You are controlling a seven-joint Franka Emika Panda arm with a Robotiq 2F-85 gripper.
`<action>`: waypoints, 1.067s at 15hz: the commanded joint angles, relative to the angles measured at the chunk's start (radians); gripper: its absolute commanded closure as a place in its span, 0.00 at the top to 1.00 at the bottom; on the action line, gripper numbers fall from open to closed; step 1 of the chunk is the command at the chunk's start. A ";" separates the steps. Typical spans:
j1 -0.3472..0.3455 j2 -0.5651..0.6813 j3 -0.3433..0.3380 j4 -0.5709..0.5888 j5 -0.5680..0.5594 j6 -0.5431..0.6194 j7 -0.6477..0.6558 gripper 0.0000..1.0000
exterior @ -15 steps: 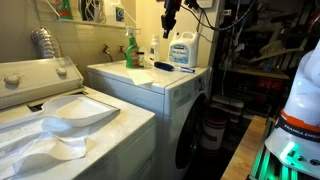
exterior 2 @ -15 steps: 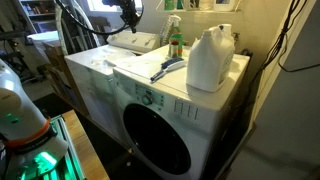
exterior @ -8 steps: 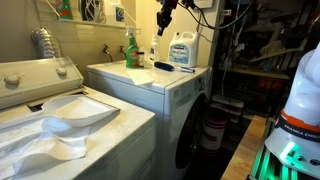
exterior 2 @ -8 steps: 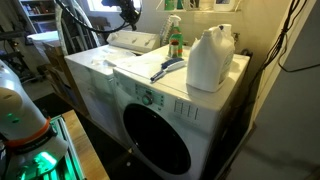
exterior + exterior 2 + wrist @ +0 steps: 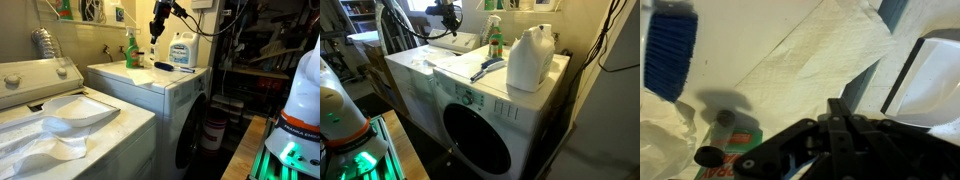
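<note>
My gripper (image 5: 155,31) hangs shut and empty above the back of the white dryer (image 5: 178,88), its fingers pressed together in the wrist view (image 5: 837,106). In both exterior views it is well above the dryer top (image 5: 451,16). Below it stand a green spray bottle (image 5: 131,50) and a small white bottle (image 5: 157,52). A large blue-labelled jug (image 5: 181,52) stands to the side. A blue-bristled brush (image 5: 670,50) lies on the dryer top (image 5: 820,55), and the green bottle (image 5: 731,140) shows from above next to it.
A washer (image 5: 30,80) beside the dryer carries a white cloth (image 5: 62,122). The dryer's round door (image 5: 476,132) faces the aisle. A white robot base with a green light (image 5: 290,140) stands near the front. Cluttered shelves (image 5: 265,50) fill the background.
The shut gripper has moved sideways over the dryer, away from the jug and towards the green bottle. Nothing on the dryer has moved.
</note>
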 commanded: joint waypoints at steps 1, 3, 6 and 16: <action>0.010 0.103 0.013 0.008 -0.026 0.145 0.054 0.00; 0.012 0.157 0.013 0.015 -0.064 0.212 0.099 0.00; 0.022 0.223 0.012 0.025 -0.103 0.254 0.132 0.00; 0.048 0.316 0.002 0.068 -0.171 0.173 0.177 0.32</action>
